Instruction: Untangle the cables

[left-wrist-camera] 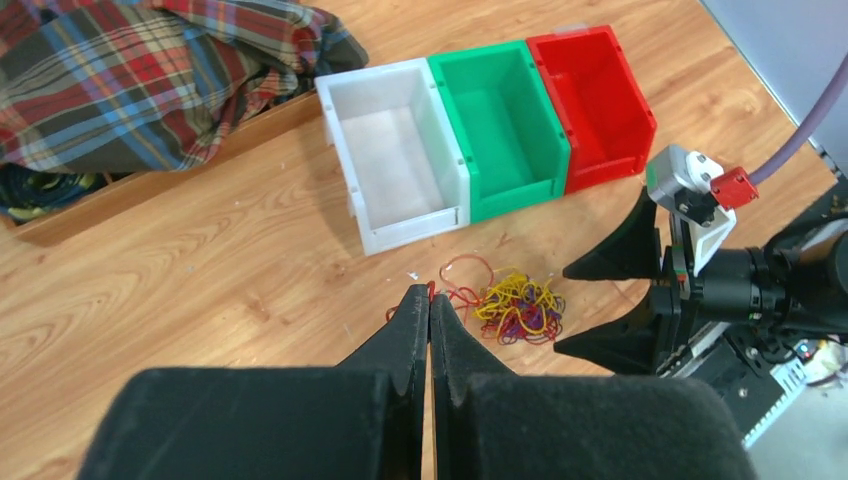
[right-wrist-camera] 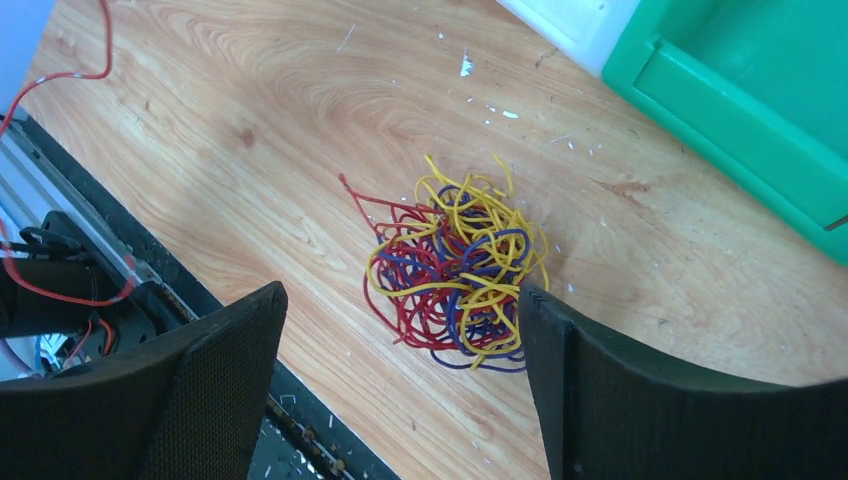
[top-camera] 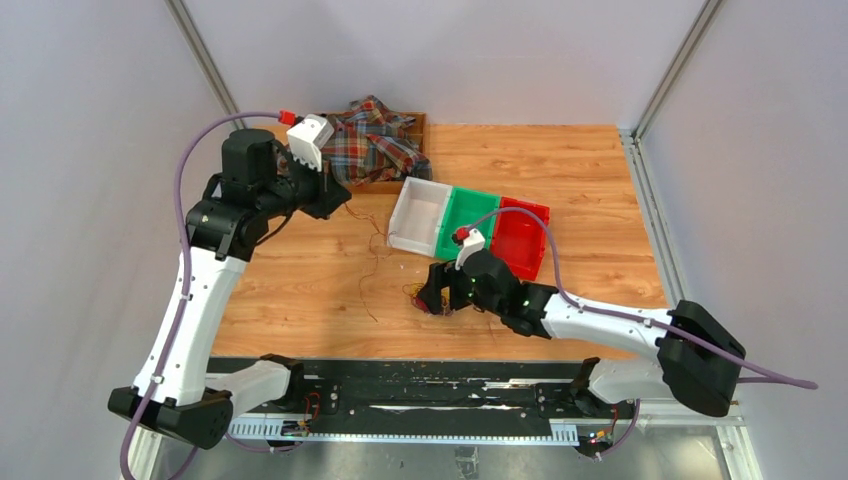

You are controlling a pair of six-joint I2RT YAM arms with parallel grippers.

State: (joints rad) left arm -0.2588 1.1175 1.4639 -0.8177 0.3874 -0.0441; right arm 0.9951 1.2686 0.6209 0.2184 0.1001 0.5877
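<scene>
The cables [right-wrist-camera: 455,270] are a fist-sized tangle of yellow, red and blue-purple wire loops lying on the wooden table. The tangle also shows in the left wrist view [left-wrist-camera: 520,310] and, mostly hidden under the right gripper, in the top view [top-camera: 416,294]. My right gripper [right-wrist-camera: 400,292] is open just above the table, with the tangle close to its right finger [right-wrist-camera: 580,370]. My left gripper [left-wrist-camera: 429,292] is shut on a red strand [left-wrist-camera: 466,260] that hangs apart from the tangle. In the top view the left gripper [top-camera: 342,205] is raised, and thin strands [top-camera: 376,262] hang from it to the table.
White [top-camera: 418,215], green [top-camera: 465,222] and red [top-camera: 520,238] bins stand in a row just behind the tangle. A plaid cloth [top-camera: 375,140] lies in a wooden tray at the back. The black base rail [top-camera: 400,385] runs along the near table edge.
</scene>
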